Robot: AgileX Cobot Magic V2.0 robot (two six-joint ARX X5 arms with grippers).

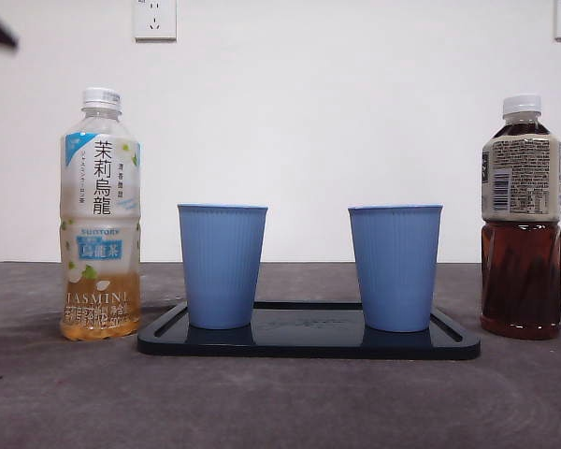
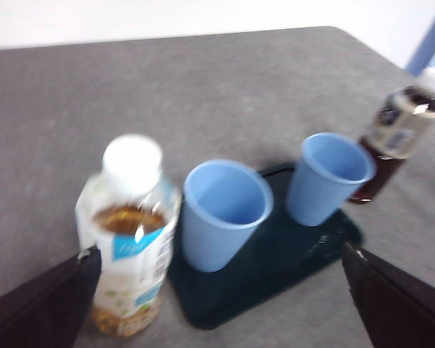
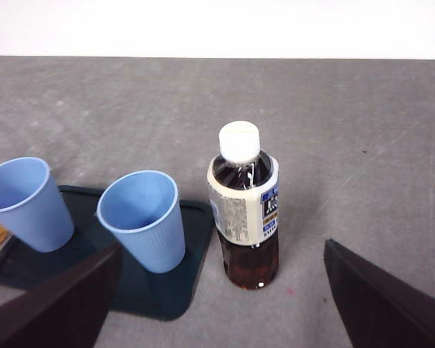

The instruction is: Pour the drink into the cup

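open gap between blue cups (image 1: 222, 266) | bottles (image 1: 100, 215) flank tray (image 1: 309, 341) | table front free

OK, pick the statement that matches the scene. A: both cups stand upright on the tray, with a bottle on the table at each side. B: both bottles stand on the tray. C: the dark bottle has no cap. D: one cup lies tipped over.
A: the two blue cups stand upright on the dark tray, with the jasmine tea bottle and the capped dark tea bottle on the table beside it.
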